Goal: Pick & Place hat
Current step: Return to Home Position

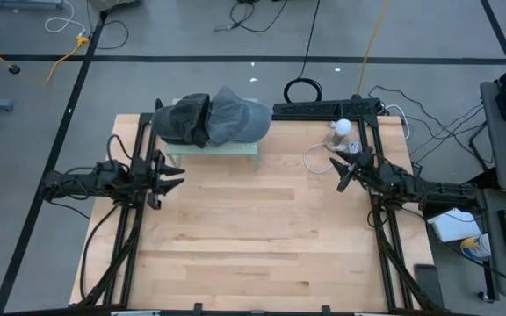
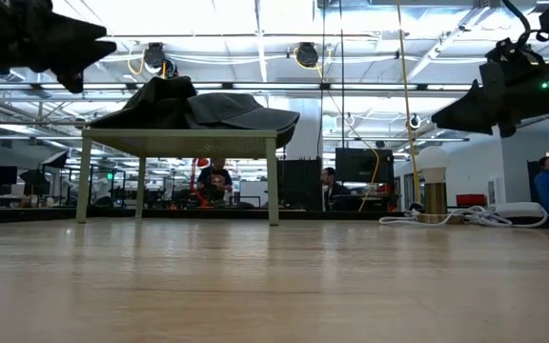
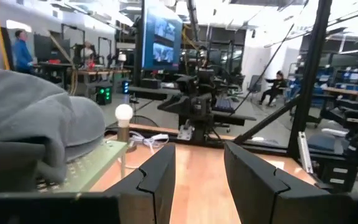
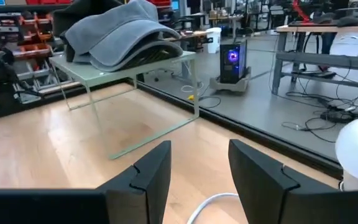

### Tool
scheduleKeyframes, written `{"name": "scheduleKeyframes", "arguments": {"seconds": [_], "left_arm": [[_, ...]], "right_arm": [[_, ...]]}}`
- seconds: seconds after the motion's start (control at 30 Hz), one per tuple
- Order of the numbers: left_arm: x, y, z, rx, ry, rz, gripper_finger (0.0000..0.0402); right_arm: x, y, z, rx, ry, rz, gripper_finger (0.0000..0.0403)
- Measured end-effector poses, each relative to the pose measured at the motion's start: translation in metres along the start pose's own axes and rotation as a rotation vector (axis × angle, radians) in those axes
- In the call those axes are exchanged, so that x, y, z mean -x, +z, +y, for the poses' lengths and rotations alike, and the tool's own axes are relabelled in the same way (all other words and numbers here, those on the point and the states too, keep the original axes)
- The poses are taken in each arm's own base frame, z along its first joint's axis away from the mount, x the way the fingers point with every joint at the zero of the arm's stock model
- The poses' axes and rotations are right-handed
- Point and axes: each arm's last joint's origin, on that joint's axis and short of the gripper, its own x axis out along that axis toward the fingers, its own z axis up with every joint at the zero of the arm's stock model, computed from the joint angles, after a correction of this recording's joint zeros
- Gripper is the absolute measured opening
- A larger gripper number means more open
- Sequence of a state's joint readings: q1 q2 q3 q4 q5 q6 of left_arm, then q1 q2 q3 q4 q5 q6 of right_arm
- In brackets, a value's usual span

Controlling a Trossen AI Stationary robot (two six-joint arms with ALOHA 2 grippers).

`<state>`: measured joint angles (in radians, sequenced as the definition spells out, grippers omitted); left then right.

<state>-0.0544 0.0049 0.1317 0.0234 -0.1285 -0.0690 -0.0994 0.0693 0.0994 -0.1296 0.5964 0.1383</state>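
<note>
The wooden table [image 1: 253, 246] lay bare across its middle and near half. The pale shelf [image 1: 251, 151] stood at its far edge, on the left arm's side of centre. Its long axis ran across the table from one arm toward the other.

On the shelf sat all the hats. The black caps [image 1: 183, 118] were at the end nearer the left arm. The gray caps [image 1: 238, 116] overlapped them at the other end, and in the low view a brim pointed toward the right arm's side.

The left gripper [image 1: 176, 178] hung above the table just off the shelf's left end, aimed inward, so the caps lay beside it and farther back. Its fingers were spread and carried nothing. The right gripper [image 1: 341, 175] faced it from across the table, well apart from the shelf. Its fingers were likewise spread and empty. The left arm was plainly the nearer of the two to the hats.

With nothing picked up yet, the work looked not yet begun. What came next was probably for each arm to reach a little farther inward, and only the left needed care near the shelf's end.

A small lamp [image 1: 342, 128] and its white cable [image 1: 316, 159] sat by the right gripper.
</note>
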Motion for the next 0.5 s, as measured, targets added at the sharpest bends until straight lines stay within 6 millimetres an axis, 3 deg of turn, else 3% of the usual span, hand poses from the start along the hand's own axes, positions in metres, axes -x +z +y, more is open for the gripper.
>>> {"name": "scheduleKeyframes", "arguments": {"seconds": [0.27,0.5], "left_arm": [[-0.005,-0.028,0.001,0.039,-0.009,-0.015,0.0141],[-0.005,-0.027,0.001,0.025,-0.009,-0.014,0.0141]], "right_arm": [[0.000,0.016,0.002,-0.114,0.019,-0.158,0.0153],[0.002,0.024,0.002,-0.166,0.031,-0.232,0.0153]]}}
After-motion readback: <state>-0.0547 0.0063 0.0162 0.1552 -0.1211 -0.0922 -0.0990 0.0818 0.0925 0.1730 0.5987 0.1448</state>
